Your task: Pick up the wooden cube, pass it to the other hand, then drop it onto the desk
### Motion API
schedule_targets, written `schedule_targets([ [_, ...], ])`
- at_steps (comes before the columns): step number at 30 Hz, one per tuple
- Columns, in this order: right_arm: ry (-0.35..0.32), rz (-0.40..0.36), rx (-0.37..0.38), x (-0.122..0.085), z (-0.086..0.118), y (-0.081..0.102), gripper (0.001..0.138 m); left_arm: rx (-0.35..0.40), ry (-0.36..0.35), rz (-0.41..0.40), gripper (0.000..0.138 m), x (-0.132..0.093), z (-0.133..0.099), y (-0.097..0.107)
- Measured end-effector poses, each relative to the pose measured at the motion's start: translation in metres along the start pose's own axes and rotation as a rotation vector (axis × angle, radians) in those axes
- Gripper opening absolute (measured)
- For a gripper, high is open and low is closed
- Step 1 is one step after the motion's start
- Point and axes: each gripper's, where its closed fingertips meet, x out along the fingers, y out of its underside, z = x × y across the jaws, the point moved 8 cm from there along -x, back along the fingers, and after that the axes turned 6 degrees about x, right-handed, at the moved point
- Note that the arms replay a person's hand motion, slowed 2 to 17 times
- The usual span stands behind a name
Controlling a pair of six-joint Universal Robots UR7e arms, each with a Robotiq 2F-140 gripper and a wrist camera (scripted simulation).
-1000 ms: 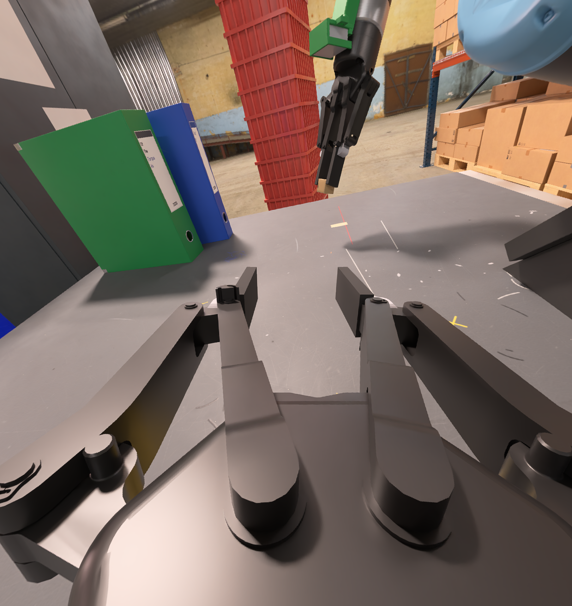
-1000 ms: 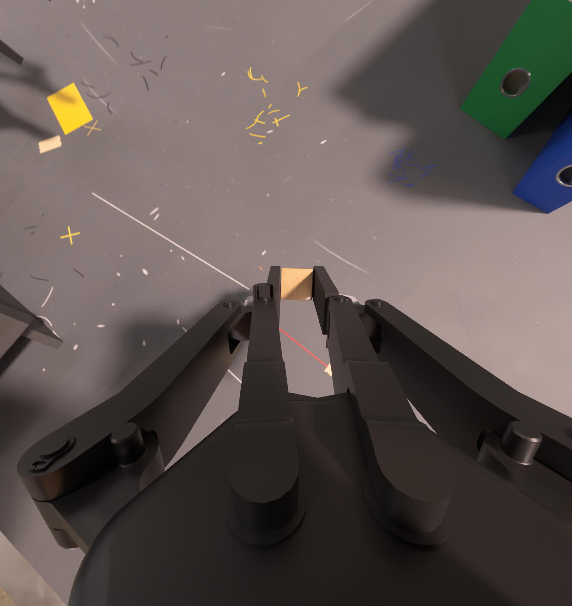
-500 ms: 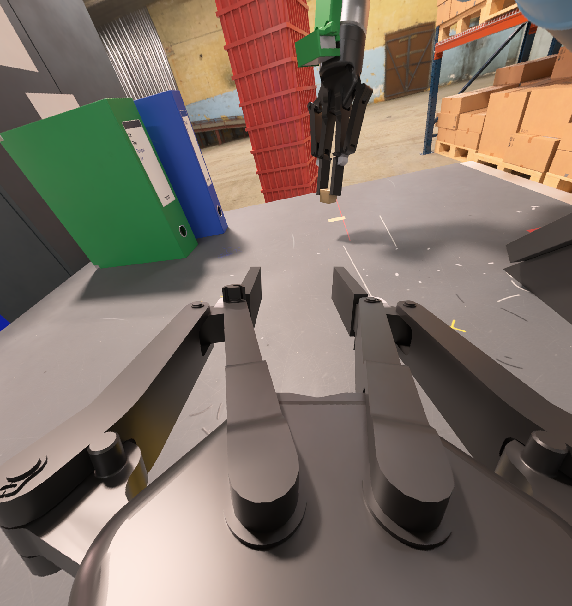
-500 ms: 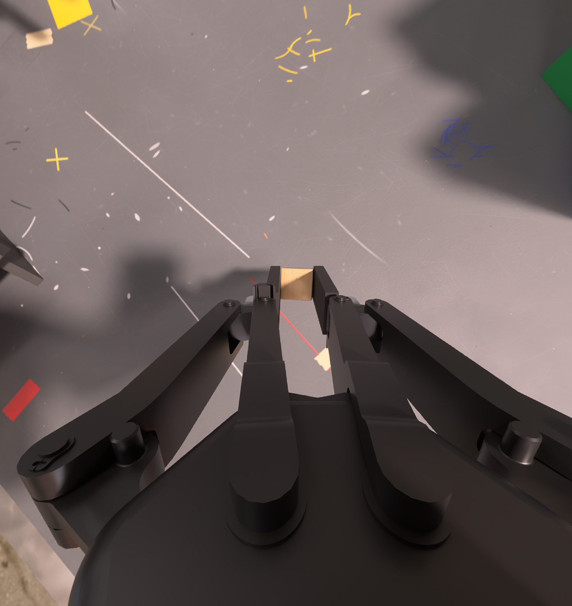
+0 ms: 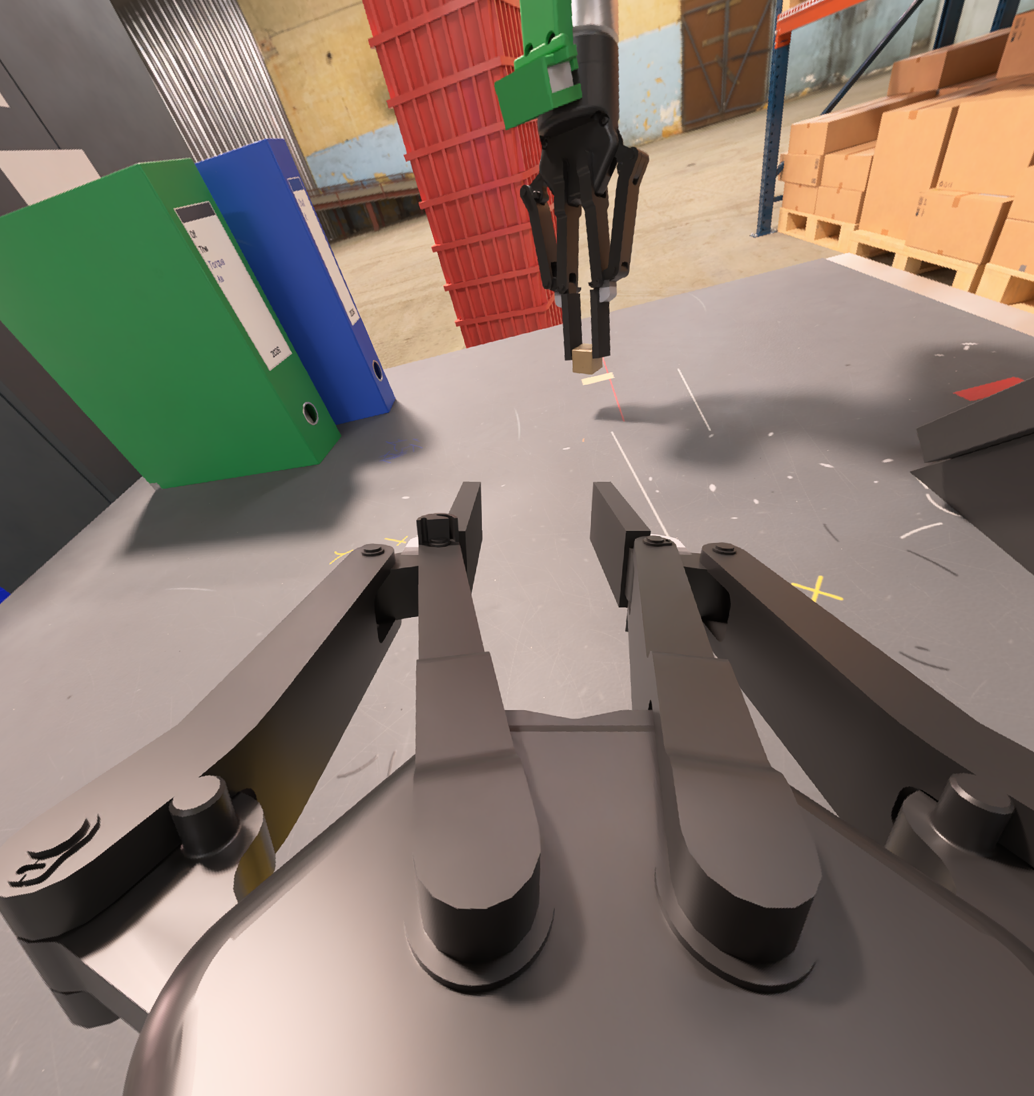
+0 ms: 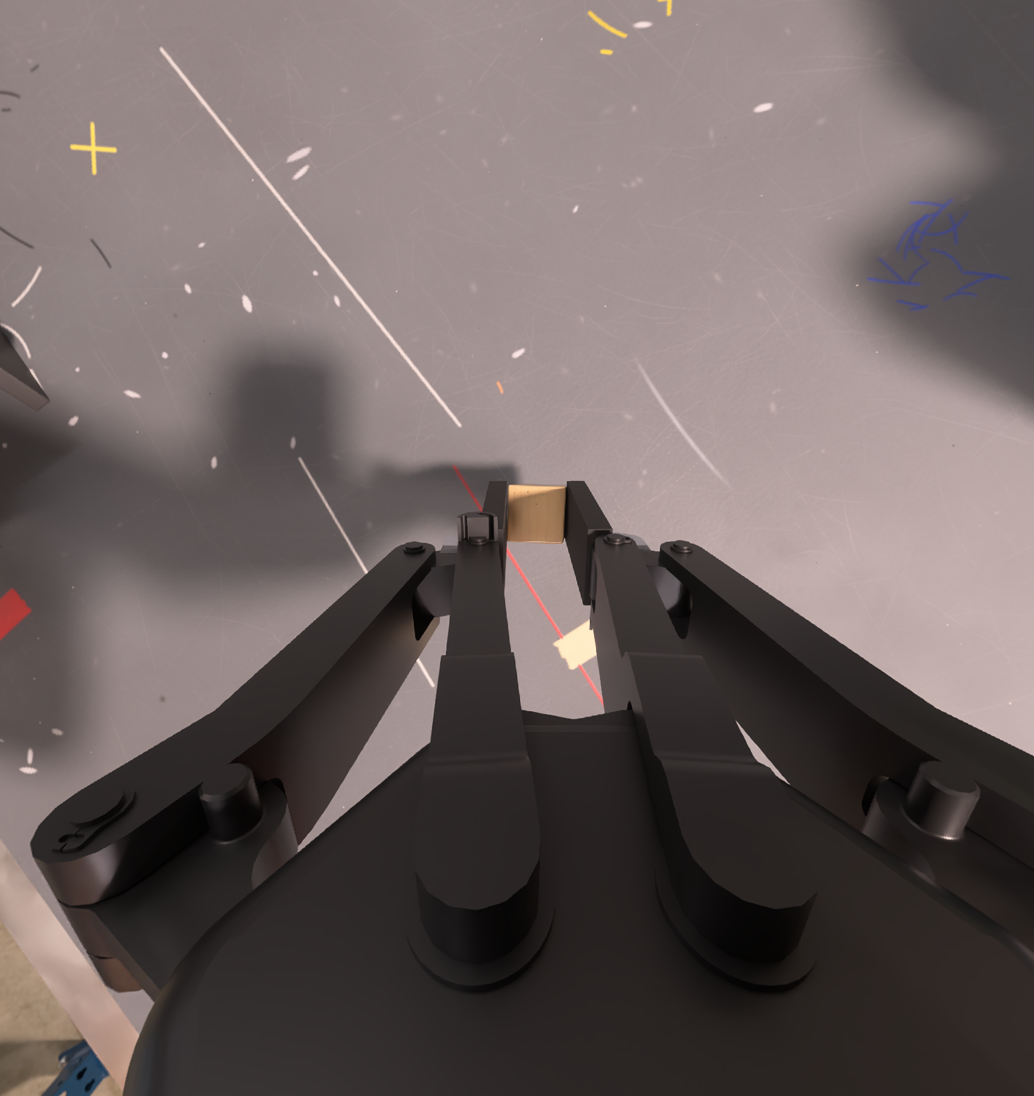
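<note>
— Holding the wooden cube [image 6: 535, 513] pinched in the right gripper [image 6: 536, 509], above the desk [image 6: 740, 178]?

— Yes, near the fingertips only. Left gripper [image 5: 535, 522] spread apart, empty, well short of it.

— Risks?

— Could slip from so shallow a pinch. Could also fall at the handover if released before the other fingers close.

In the right wrist view, the black right gripper [image 6: 537, 516] covers two sides of the small tan wooden cube [image 6: 535, 513], and its finger hides part of the pale cream strip [image 6: 575, 646] at 6 o'clock from the cube. In the left wrist view, the frame cuts off the tall red stack of plastic crates [image 5: 473, 166] at 12 o'clock, and the upright green ring binder [image 5: 134, 332] hides most of the upright blue ring binder [image 5: 301, 279].
</note>
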Motion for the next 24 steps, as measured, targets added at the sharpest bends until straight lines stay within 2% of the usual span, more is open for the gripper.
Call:
schedule_targets([
  [24, -0.086, 0.058, -0.15, 0.023, -0.001, -0.005, 0.027, 0.073, 0.044, 0.052, 0.039, 0.024, -0.004, -0.014],
])
